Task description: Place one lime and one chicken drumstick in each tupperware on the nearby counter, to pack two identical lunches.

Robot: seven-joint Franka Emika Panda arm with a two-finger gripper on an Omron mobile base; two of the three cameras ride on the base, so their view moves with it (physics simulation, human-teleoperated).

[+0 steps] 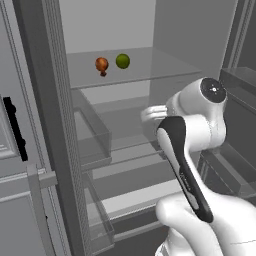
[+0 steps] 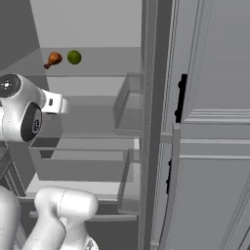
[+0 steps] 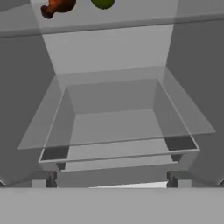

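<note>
Fridge interior (image 1: 125, 30), door open: glass shelf (image 1: 150, 67) bearing one chicken drumstick (image 1: 102, 65) and one lime (image 1: 122, 61), side by side, lime to the right. Clear drawer (image 3: 113, 127) below. Gripper (image 3: 111, 181) low before the drawer, fingers apart, holding nothing.

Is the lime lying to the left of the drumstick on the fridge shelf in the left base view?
No, the lime lies right of the drumstick.

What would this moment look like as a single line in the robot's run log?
place: open fridge | lime and chicken drumstick: side by side on upper glass shelf | fingers: open, empty, below that shelf | packed: nothing visible
</note>
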